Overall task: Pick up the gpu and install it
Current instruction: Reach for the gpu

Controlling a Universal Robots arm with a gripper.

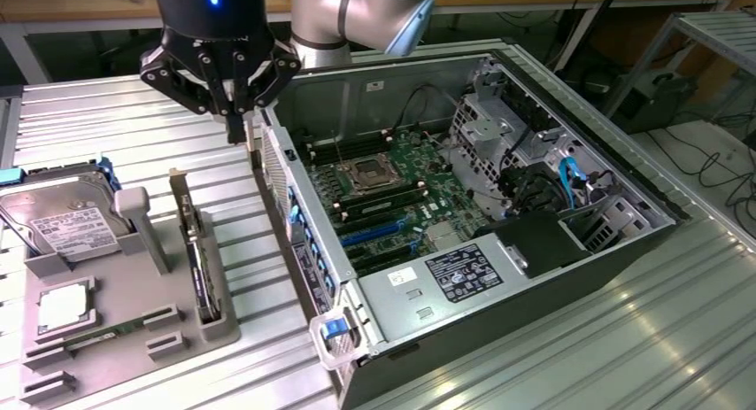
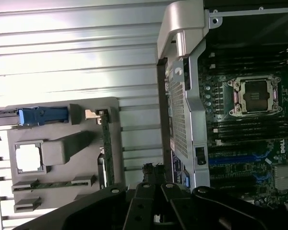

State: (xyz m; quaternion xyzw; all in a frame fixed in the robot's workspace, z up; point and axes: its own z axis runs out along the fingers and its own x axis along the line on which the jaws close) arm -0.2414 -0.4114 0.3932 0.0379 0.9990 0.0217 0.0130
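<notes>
The gpu [image 1: 197, 255] is a thin dark card that stands on edge in a slot of the grey holder [image 1: 142, 277], with its silver bracket end toward the back. In the wrist view the gpu [image 2: 105, 148] appears edge-on. My gripper [image 1: 236, 134] hangs shut with nothing in it, above the ribbed table between the holder and the rear wall of the open computer case [image 1: 289, 175]. It is apart from the card, higher and further back. In the wrist view the gripper [image 2: 153, 170] has its fingertips together beside the case wall.
The holder also carries a silver hard drive [image 1: 65, 224], a square processor [image 1: 65, 305] and a small memory stick [image 1: 104, 336]. The case lies open with its motherboard [image 1: 390, 193] and blue slots [image 1: 378, 233] exposed. Benches and cables stand behind.
</notes>
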